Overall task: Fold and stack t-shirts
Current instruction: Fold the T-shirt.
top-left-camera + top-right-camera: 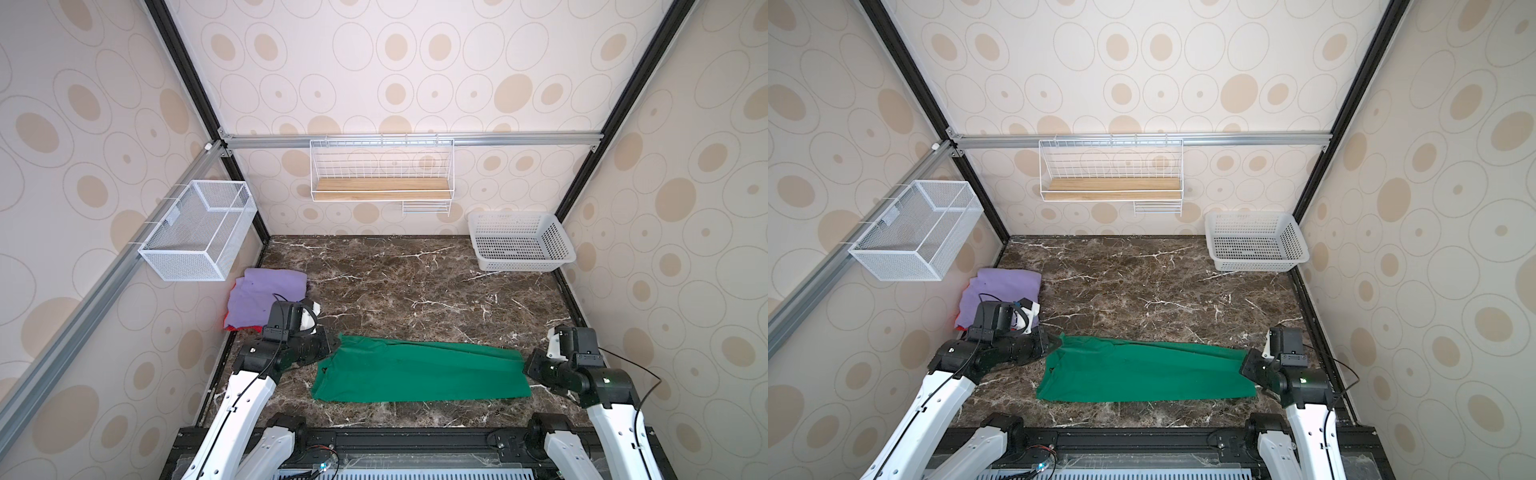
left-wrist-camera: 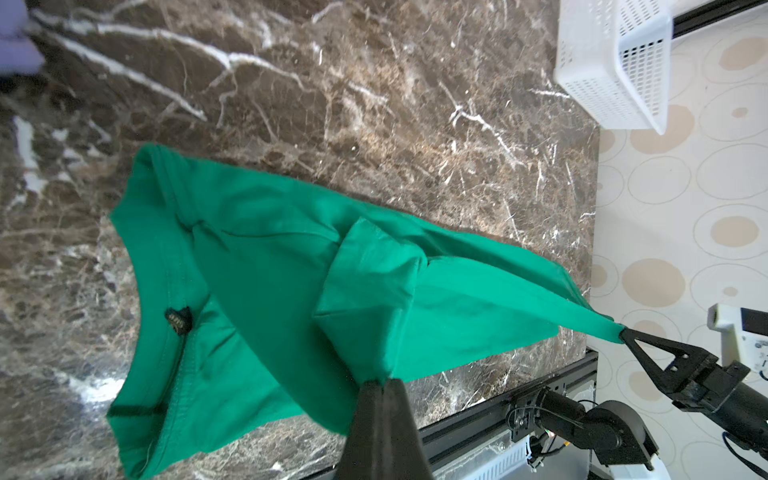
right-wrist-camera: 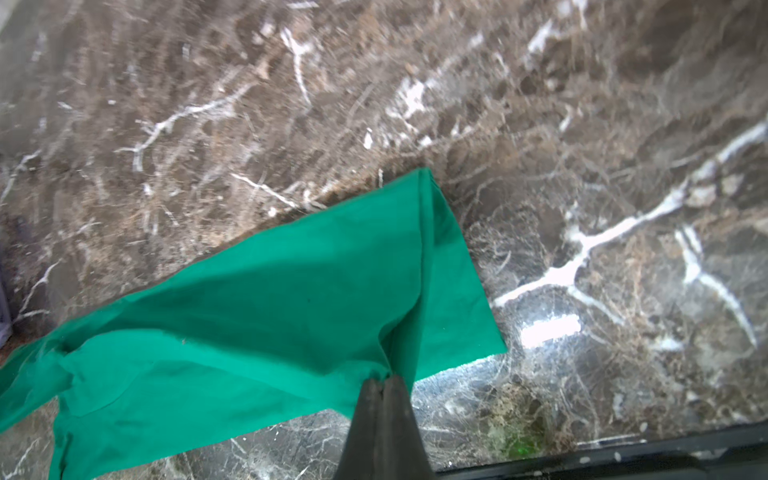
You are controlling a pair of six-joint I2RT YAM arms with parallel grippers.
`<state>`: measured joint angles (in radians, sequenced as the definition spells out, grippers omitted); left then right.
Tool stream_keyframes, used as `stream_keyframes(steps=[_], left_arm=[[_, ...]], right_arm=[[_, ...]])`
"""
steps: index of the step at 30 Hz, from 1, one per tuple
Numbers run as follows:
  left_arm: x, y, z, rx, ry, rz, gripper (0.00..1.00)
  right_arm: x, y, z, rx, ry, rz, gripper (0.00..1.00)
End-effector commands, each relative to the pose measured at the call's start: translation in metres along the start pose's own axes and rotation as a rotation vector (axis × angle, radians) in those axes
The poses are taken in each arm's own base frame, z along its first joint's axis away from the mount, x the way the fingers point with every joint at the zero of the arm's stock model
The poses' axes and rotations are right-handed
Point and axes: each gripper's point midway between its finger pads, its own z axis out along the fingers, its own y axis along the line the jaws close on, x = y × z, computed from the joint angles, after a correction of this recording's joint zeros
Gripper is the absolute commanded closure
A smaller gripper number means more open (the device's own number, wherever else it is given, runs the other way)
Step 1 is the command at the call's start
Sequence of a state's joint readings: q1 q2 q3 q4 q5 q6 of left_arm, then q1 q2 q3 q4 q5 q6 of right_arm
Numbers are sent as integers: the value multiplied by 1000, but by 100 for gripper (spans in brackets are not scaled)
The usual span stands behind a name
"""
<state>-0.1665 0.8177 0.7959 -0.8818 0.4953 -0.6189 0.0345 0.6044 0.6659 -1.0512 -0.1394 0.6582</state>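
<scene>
Your left pincer [image 2: 380,380] is clamped tight on a bunched fold of the green t-shirt [image 2: 270,291]. Your right pincer [image 3: 384,376] is pinched closed on the opposite end of the same cloth, with no gap showing between the jaws in either wrist view.

In both top views the shirt runs as a long band across the near part of the surface [image 1: 415,282]. It is stretched between the two pincers, its near edge lying flat. The pincer tips are hard to pick out from above (black against black wrist parts). The neckline, with a small dark label, sits at the left arm's end. How many layers the band has, you cannot tell.

The lavender t-shirt [image 1: 266,295] lies folded at the left wall, its near corner hidden behind your left wrist. Only a thin sliver of the red t-shirt [image 1: 227,323] shows from under it, so its shape is unreadable.

The white basket [image 1: 561,245] stands in the far right corner, well apart from the shirts. In the left wrist view it is cut off by the frame. The far surface in the right wrist view is blurred.
</scene>
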Motion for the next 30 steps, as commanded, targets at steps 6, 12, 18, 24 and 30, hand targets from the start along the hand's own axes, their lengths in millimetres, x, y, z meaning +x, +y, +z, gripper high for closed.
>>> stream_keyframes(steps=[6, 12, 18, 24, 30], left_arm=[[41, 34, -4, -181, 177, -103, 54], [28, 34, 14, -181, 185, -101, 51], [16, 21, 60, -207, 278, -13, 51], [-5, 6, 95, -203, 322, 18, 51], [-9, 1, 125, -194, 401, 25, 49]], right_arm=[[20, -12, 13, 35, 60, 75, 57], [6, 6, 19, -61, 14, 47, 53], [-10, 36, 36, -180, 68, -46, 57], [-15, 46, 51, -212, 123, -83, 58], [-10, 43, 63, -213, 145, -84, 58]])
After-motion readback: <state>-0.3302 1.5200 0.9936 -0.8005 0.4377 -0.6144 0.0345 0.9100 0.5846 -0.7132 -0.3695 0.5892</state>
